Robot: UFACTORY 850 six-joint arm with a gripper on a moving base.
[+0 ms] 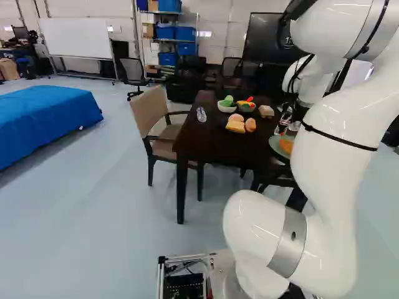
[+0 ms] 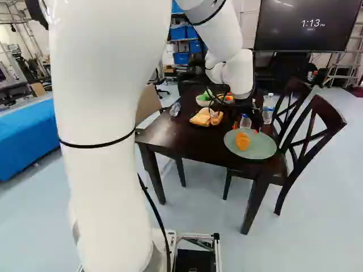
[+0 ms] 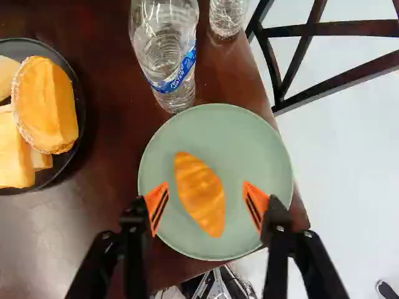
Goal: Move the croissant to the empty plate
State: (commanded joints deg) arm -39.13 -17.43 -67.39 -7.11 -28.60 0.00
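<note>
Hovering over the green plate (image 3: 255, 146), our gripper (image 2: 245, 128) holds its fingers wide, one to each side of the croissant (image 3: 199, 193), with a gap between it and both orange pads (image 3: 156, 202). The croissant lies on the green plate, near its middle and slantwise between our fingertips. We see this plate close to the edge of the dark table (image 2: 193, 141), a water bottle (image 3: 167, 62) upright just beside its rim and a second bottle (image 3: 226, 15) near the first. Near it we also have the black plate (image 3: 36, 45) with bread pieces (image 3: 47, 106). Two bowls (image 1: 226, 108) of toy food stand farther along the table in the left base view.
</note>
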